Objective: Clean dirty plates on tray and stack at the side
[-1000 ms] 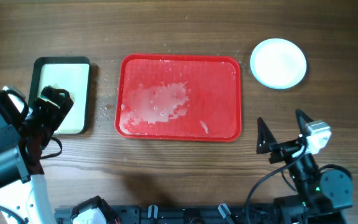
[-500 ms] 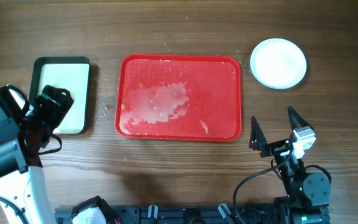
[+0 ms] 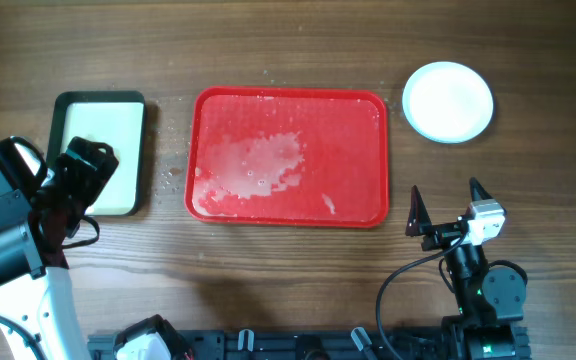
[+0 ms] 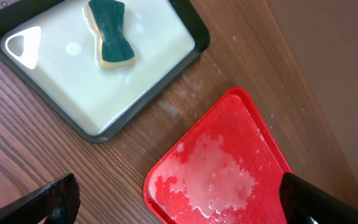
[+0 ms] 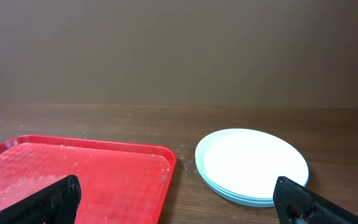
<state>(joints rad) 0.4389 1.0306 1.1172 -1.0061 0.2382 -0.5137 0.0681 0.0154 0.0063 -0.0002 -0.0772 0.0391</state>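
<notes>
The red tray (image 3: 288, 158) lies in the middle of the table with a wet, soapy film on it and no plates on it; it also shows in the left wrist view (image 4: 229, 168) and the right wrist view (image 5: 73, 180). The plates (image 3: 448, 101) sit stacked at the far right, white on top, light blue rims below (image 5: 252, 165). My left gripper (image 3: 86, 170) is open and empty over the cream pan. My right gripper (image 3: 446, 208) is open and empty near the front right, below the plates.
A dark-rimmed cream pan (image 3: 100, 152) with milky water stands left of the tray; a green sponge (image 4: 110, 32) lies in it. Water drops dot the wood between the pan and the tray.
My right arm has moved lower and turned slightly, still open. My left arm has barely moved. The plates and the tray are unchanged.
</notes>
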